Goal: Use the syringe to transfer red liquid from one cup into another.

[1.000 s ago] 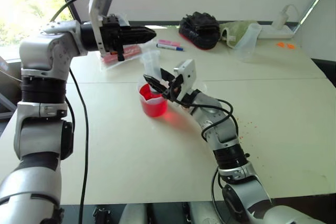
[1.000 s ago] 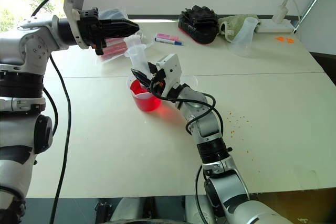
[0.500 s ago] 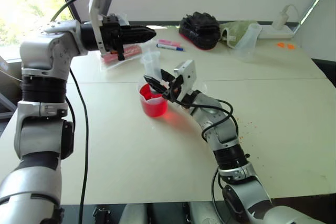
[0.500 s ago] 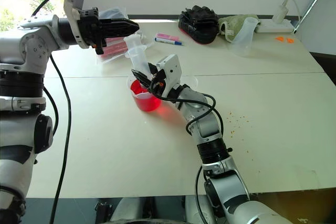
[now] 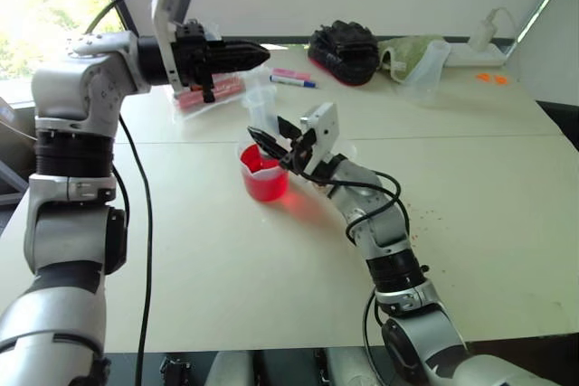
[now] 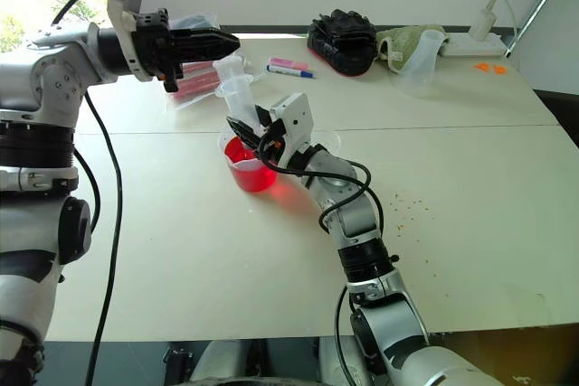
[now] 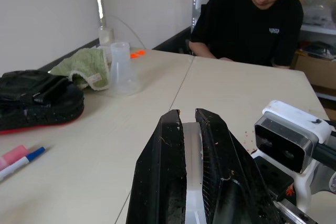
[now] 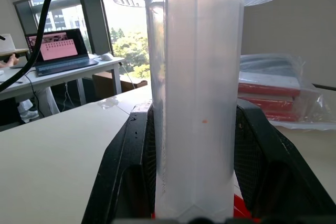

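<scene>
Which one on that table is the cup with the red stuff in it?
Look near the middle of the pale table, just in front of the right claw. The spouted beaker stands there under the clear syringe held in that claw. It alone holds red liquid; the cloudy jug at the back has none.

Syringe [image 6: 237,97] upright in beaker [image 6: 249,167]

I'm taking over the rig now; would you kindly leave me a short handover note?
Right end effector: shut on the syringe barrel, upright, tip down in the spouted beaker.
Left end effector: shut above it, apparently on the plunger top.
Red liquid: in the beaker; barrel shows none yet.
Smaller cup: apparently behind the right wrist, mostly hidden.
Done: syringe positioned. Left: draw, move, discharge into the smaller cup.
</scene>
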Motion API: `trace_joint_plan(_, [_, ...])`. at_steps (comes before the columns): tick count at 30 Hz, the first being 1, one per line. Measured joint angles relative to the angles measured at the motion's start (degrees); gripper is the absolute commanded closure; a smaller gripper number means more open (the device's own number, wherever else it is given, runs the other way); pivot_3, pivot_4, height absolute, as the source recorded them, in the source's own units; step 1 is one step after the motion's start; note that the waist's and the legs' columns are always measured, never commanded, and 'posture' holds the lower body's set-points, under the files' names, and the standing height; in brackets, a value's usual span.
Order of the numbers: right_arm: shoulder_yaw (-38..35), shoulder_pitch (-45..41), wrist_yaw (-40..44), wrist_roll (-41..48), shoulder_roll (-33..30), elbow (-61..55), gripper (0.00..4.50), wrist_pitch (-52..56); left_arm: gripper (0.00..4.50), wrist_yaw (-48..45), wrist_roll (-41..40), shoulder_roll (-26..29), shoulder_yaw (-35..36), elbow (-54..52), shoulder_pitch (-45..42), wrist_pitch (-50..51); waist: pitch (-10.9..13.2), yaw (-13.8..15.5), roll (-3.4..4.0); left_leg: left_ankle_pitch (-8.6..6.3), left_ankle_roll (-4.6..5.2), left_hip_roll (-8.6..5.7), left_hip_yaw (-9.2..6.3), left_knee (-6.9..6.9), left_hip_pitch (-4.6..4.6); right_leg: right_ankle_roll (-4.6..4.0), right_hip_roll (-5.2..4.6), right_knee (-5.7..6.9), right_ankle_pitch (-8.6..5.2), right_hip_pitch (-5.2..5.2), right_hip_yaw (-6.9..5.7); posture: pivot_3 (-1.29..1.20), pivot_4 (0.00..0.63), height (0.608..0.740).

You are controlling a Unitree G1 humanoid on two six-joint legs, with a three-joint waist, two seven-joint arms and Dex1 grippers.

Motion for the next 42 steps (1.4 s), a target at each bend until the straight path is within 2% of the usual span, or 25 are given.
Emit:
trace_joint_plan(1, [-0.01, -0.10, -0.03, -0.07, 0.02, 0.11, 3.12, -0.25, 4.44, 0.08, -0.04, 0.08, 0.02, -0.20, 0.00, 0.00, 0.00, 0.00, 0.00, 0.00, 0.00, 0.00, 0.00, 0.00, 0.00, 0.00, 0.00, 0.00, 0.00, 0.00, 0.00, 0.00, 0.150, 0.711])
trace_joint_plan(11, [2.51, -0.31, 0.62, -1.56, 1.13, 0.97, 3.12, -4.01, 0.46, 2.55, -1.61, 0.51, 3.07, -2.18, 0.11, 0.30, 0.00, 0.02, 0.00, 0.00, -0.01, 0.00, 0.00, 0.01, 0.01, 0.00, -0.01, 0.00, 0.00, 0.00, 0.00, 0.00, 0.150, 0.711])
trace_joint_plan(23, [2.76, -2.12, -0.59, -2.55, 1.12, 0.98, 3.12, -7.15, 0.46, 5.32, -5.90, 0.47, 6.95, -4.66, 1.47, 3.37, 0.00, -0.10, 0.00, 0.01, -0.01, 0.01, -0.01, 0.02, 0.01, 0.00, 0.00, 0.01, 0.00, 0.00, -0.01, 0.00, 0.150, 0.711])
trace_joint_plan(33, [-1.57, -3.64, -4.58, -2.19, -0.14, 0.13, 3.12, -5.66, 0.46, 17.43, -14.52, -1.82, 17.98, -9.11, 3.69, 7.96, 0.00, -0.06, 0.00, 0.01, -0.01, 0.01, -0.01, 0.04, 0.01, 0.00, -0.02, 0.04, 0.00, 0.01, 0.00, 0.00, 0.150, 0.711])
trace_joint_plan(37, [-5.43, -6.76, -5.83, 0.17, -3.72, -5.41, 3.12, -0.23, 0.46, 18.86, -15.30, -1.90, 17.87, -13.76, 12.94, 7.87, -0.02, 0.00, 0.02, 0.01, -0.01, 0.01, -0.02, 0.03, 0.06, 0.00, -0.02, 0.08, 0.00, 0.02, 0.00, 0.00, 0.150, 0.711])
trace_joint_plan(42, [-9.17, -7.84, -7.69, 2.84, -8.13, -12.32, 3.12, 6.02, 0.46, 19.00, -13.50, -3.35, 14.56, -15.49, 19.17, 6.03, -0.03, 0.31, 0.00, 0.01, -0.01, -0.04, -0.05, 0.05, 0.04, 0.00, -0.06, 0.05, 0.00, 0.08, 0.00, 0.00, 0.150, 0.711])
